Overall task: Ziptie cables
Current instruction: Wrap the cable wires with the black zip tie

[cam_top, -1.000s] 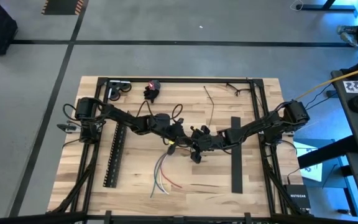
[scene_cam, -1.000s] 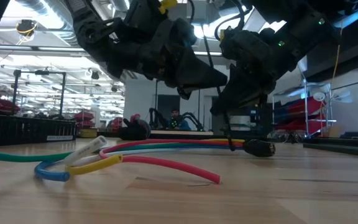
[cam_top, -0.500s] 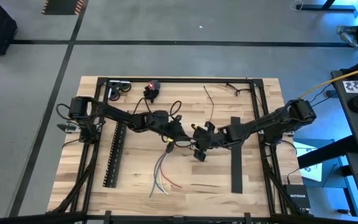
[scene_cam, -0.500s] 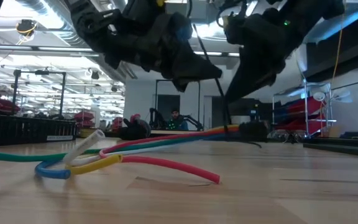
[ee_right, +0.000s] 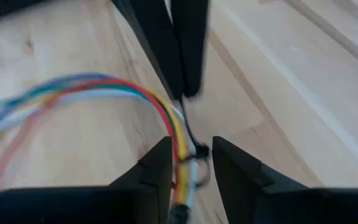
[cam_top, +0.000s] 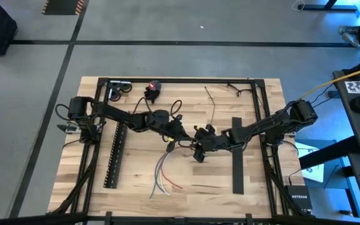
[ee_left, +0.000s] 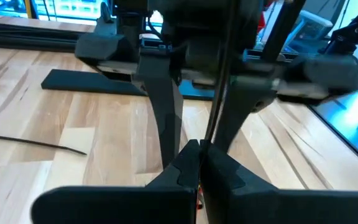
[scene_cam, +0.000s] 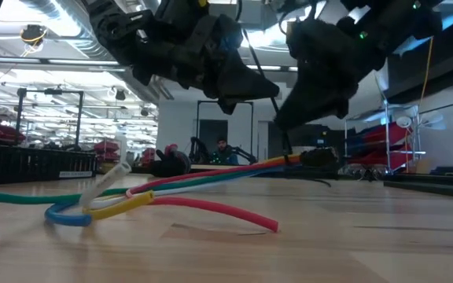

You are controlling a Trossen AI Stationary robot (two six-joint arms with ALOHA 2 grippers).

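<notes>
- Looking down, we see the cables (cam_top: 163, 170) fanned on the worktop (cam_top: 255, 187), their black end lifted near the middle.
- Our left pincer (ee_left: 199, 163) is pressed together on a thin dark strip (ee_left: 219, 81).
- Our right pincer (ee_right: 189, 163) stands apart, straddling the cables by the bundled end.

I'm running this in a robotics lab: wooden table (cam_top: 255, 194) on grey concrete floor (cam_top: 167, 25), exposed ceiling ducts (scene_cam: 53, 16), equipment racks (scene_cam: 392, 141) behind.
</notes>
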